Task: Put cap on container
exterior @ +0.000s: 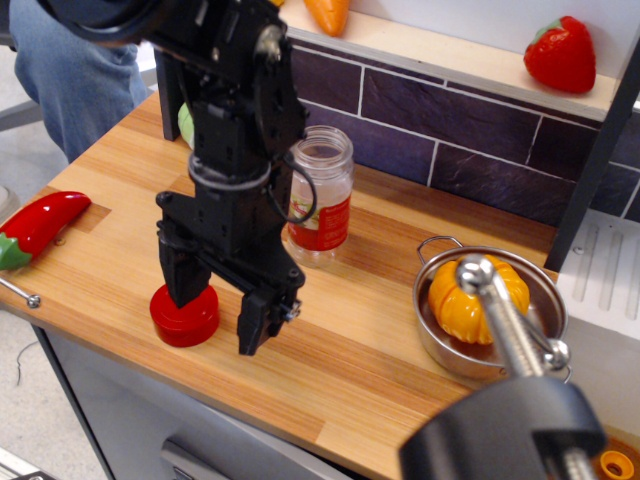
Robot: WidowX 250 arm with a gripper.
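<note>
The red cap (186, 318) lies flat on the wooden counter near the front edge. My black gripper (220, 308) is open, pointing down; its left finger stands over the cap's back edge and its right finger hangs to the cap's right. It holds nothing. The clear container (322, 198) with a red-and-white label stands upright and uncapped behind the gripper, to its right.
A steel pot (520, 350) holding an orange pumpkin (478, 297) sits at the right. A red chili pepper (38, 227) lies at the left edge. A green cabbage (186, 122) is mostly hidden behind the arm. A strawberry (560, 53) and a carrot (328, 14) rest on the back shelf. A clamp (510, 400) fills the bottom right.
</note>
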